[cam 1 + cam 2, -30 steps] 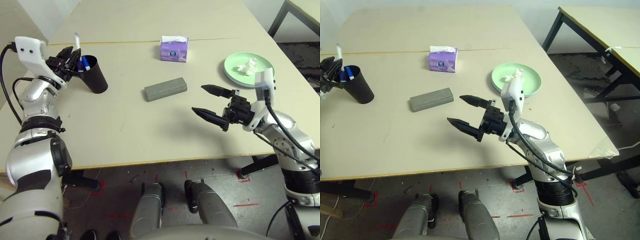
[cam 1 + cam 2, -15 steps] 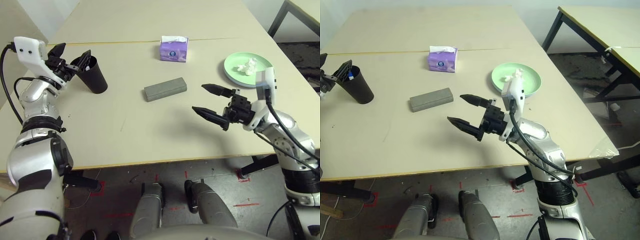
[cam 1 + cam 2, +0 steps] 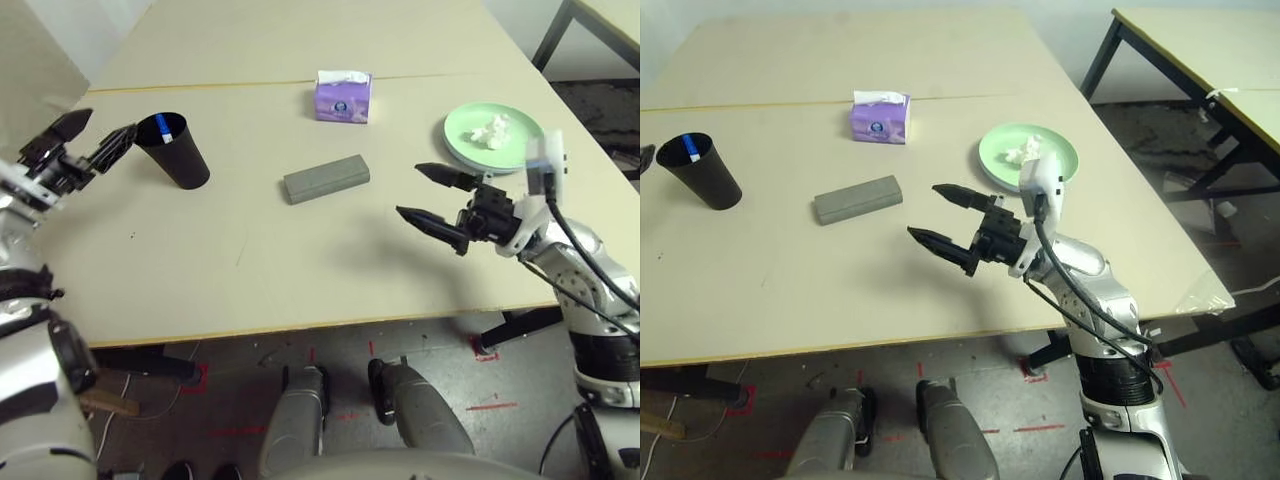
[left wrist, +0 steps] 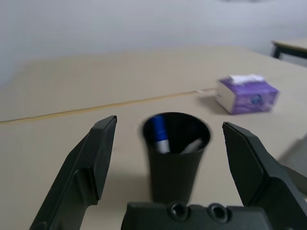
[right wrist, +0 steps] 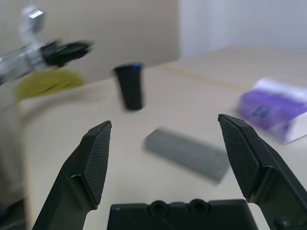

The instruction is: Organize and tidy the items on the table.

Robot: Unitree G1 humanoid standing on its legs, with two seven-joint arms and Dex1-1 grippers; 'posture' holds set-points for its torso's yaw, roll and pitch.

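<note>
Overhead, pale beige table [image 3: 300, 260], seamed.

The big surface [image 3: 840, 290] is pale beige and smooth, with a thin line [image 3: 790, 103] running across its far part. Beyond its far edge stands a plain white wall [image 4: 144, 24]. Below its near edge the floor [image 3: 1020, 400] is dark grey and worn, with red tape marks [image 3: 1035, 377] on it. Past the right edge there is another pale table [image 3: 1200, 40] on black metal legs [image 3: 1098, 55], and more black legs reach down to the floor there.
</note>
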